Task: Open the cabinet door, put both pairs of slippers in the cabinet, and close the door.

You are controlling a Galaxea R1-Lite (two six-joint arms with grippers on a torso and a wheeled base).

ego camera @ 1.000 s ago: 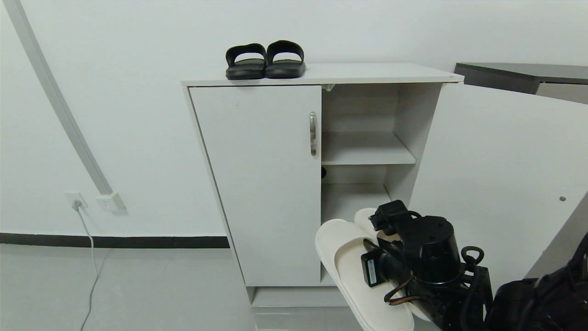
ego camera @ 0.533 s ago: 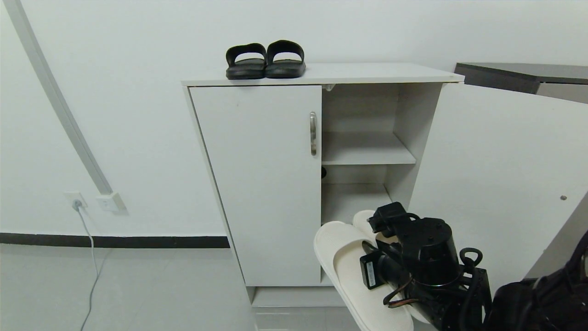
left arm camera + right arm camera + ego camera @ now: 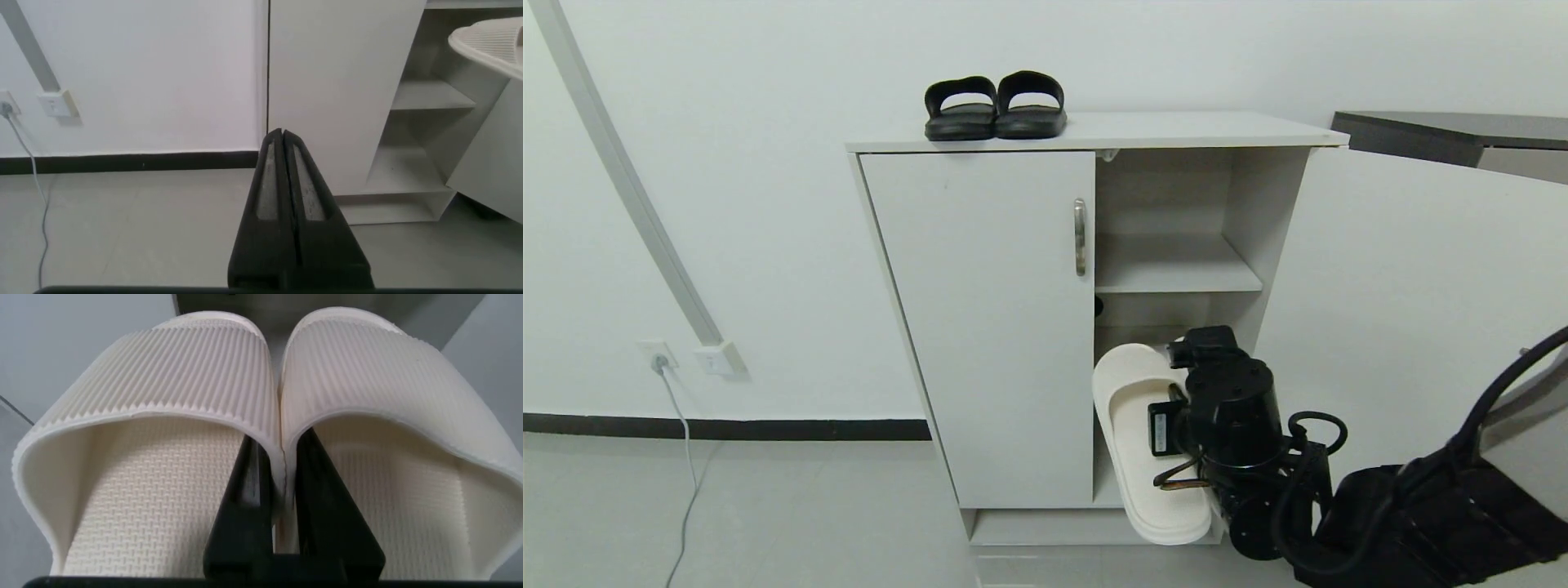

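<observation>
Right gripper (image 3: 276, 502) is closing tight on the white slippers (image 3: 155, 482). It is pinching the two inner strap edges together, so both are hanging as one pair with toes ahead of it, facing the cabinet (image 3: 1176, 129) opening, probably for sliding in. Open door (image 3: 1405, 278) is standing just beside it. Black slippers (image 3: 995, 106) are sitting well above it on the cabinet top, not yet stowed. Left gripper (image 3: 282, 192) is hanging fully closed and holding nothing.

White wall (image 3: 768, 245) ahead of me, black skirting (image 3: 727, 428) at base, pale grey floor (image 3: 768, 506). Slanted conduit (image 3: 621, 175) down to wall box (image 3: 719, 359); plugged socket (image 3: 656, 356) beside. Dark-topped unit (image 3: 1454, 135) at right.
</observation>
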